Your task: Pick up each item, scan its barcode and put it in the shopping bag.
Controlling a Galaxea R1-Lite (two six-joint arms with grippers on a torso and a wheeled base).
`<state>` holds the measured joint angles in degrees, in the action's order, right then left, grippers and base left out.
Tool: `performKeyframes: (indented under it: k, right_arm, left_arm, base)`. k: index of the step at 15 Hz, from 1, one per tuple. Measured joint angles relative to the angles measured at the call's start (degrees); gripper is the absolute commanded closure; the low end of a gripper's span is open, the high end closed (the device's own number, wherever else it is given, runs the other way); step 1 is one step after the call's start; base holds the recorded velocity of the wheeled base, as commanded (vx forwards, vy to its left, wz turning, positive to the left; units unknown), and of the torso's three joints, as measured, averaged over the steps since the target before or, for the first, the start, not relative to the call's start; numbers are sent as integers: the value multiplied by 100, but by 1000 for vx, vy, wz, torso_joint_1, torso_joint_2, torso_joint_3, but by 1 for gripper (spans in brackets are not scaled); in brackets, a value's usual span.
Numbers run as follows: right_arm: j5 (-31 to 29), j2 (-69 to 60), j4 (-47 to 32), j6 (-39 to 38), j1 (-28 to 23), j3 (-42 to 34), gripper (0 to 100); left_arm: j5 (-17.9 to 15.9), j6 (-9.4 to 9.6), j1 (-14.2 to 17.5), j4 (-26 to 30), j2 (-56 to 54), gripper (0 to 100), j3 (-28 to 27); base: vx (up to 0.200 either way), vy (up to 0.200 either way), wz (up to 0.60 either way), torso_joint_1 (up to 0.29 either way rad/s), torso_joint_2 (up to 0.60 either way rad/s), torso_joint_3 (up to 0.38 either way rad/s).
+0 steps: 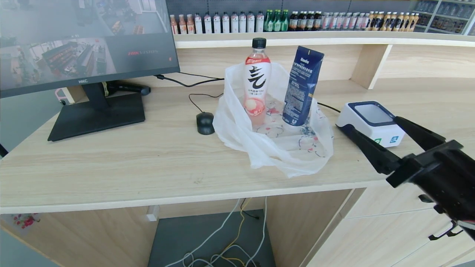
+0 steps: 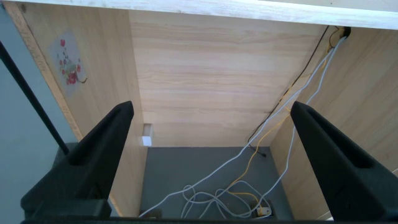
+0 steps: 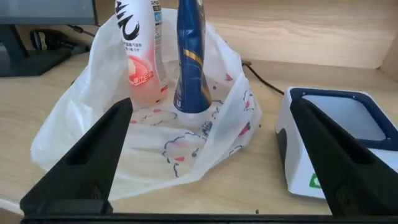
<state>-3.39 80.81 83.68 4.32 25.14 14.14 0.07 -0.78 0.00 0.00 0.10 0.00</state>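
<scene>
1. Seemingly at the last step. Standing upright, side by side, inside the crumpled white thin-plastic shopping bag (image 1: pixel 274 148) at mid-counter: a clear plastic drink bottle (image 1: pixel 256 81) with black cap and pink label, and a tall dark-blue soft pouch (image 1: pixel 302 87).
2. Holding nothing: black right gripper (image 1: pixel 369 123), fingers spread wide, hovering at the white-and-navy box scanner (image 1: pixel 374 111) just right of the bag.
3. Also empty and spread apart: black left gripper (image 2: pixel 212 109), low beneath the pale wooden counter (image 1: pixel 148 159), facing loose white and yellow cables (image 2: pixel 217 193).
4. Next, by judgement: check for any unscanned item; with none found, draw the right arm back clear of scanner and bag.
5. Open room across the counter's front left. Tighter toward the rear: black oval mouse (image 1: pixel 205 123) just beside the bag, black flat monitor (image 1: pixel 74 40) on its stand farther left, raised wooden shelf (image 1: pixel 334 39) behind.
6. Worth care: scanner close to the right gripper, bag rim slack and easy to snag.
</scene>
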Motion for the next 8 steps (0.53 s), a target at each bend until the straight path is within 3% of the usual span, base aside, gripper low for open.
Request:
performKeyframes:
  k: [2, 4, 8]
  right_arm:
    - [-5, -680, -57, -35, -2, -764, 0]
    - [-22, -1467, -627, -145, -4, -1219, 0]
    - [-22, -3340, -3371, -277, -4, -1390, 0]
  left_arm:
    - [0, 2, 0, 0, 0, 0, 0]
    - [0, 2, 0, 0, 0, 0, 0]
    - [0, 5, 0, 0, 0, 0, 0]
  base:
    - [0, 0, 0, 0, 0, 0]
    - [0, 0, 0, 0, 0, 0]
    - [0, 0, 0, 0, 0, 0]
